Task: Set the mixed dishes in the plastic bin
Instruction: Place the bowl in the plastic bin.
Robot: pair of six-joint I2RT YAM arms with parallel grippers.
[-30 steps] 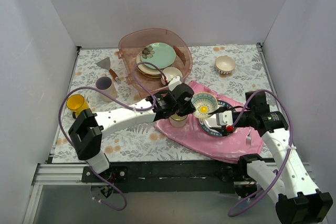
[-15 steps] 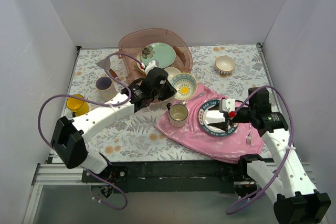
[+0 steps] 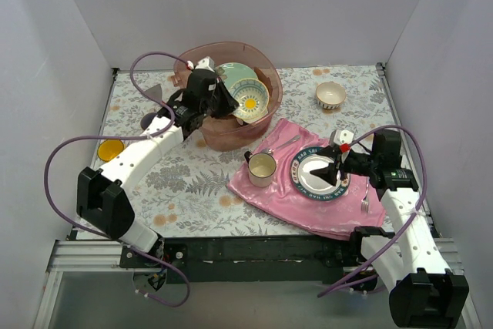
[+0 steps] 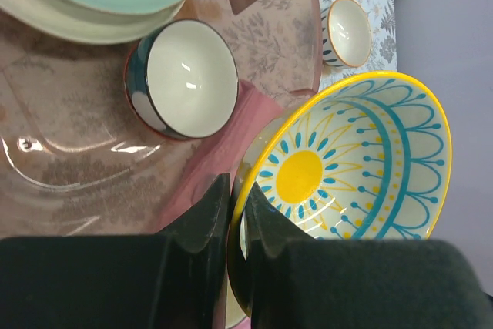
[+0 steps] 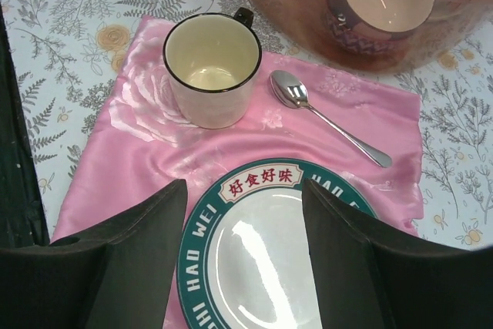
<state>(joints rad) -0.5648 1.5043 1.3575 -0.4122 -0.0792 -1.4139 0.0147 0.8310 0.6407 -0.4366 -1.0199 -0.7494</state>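
Your left gripper (image 4: 235, 190) pinches the rim of the yellow-rimmed, blue-and-yellow sunburst ceramic bowl (image 4: 347, 167), tilted over the translucent pinkish plastic bin (image 3: 231, 139), likely for release inside. Your right gripper (image 5: 243, 186) hangs open above the dark-blue-rimmed lettered plate (image 5: 262, 267).

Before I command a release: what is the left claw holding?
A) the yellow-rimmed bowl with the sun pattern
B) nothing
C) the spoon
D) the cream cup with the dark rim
A: the left claw is clamped on the rim of the yellow-rimmed bowl, held above the plastic bin.
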